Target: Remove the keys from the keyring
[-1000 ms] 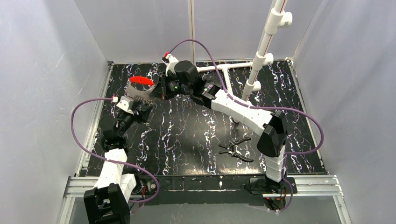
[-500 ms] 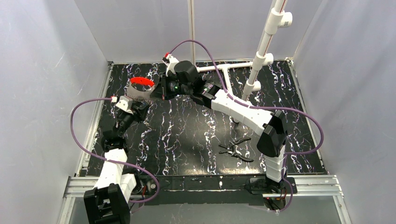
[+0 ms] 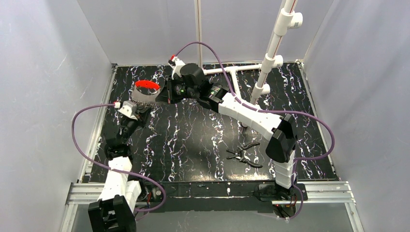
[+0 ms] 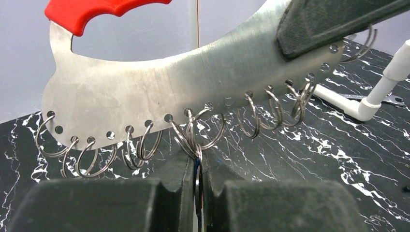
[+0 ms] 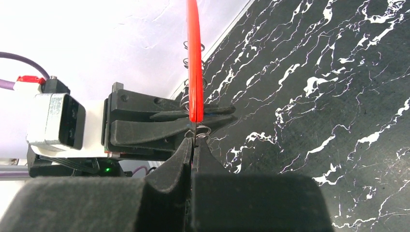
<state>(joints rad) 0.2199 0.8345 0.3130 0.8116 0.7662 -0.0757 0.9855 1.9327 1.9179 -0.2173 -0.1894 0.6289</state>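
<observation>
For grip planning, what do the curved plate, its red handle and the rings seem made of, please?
Curved plate: brushed steel, likely; fine grain lines, dull sheen. Red handle: matte plastic or rubber, moulded bumps. Rings: shiny wire, probably steel; doubled coils.

Black white-veined marble tabletop (image 3: 193,145); pale grey walls (image 3: 48,72) on three sides; white pipe stand (image 3: 276,41) rear right.

**Brushed steel, matt black pads**

The plate (image 4: 183,77) is brushed steel with a dull sheen and fine streaks. Its grip (image 4: 92,10) is smooth red plastic. The rings (image 4: 145,147) are bright polished wire. The left pincer (image 4: 197,164) has matt black, slightly grainy pads (image 4: 111,203). The bench (image 4: 314,159) is glossy black with white veins. The pipe (image 4: 387,82) is smooth white plastic.
</observation>
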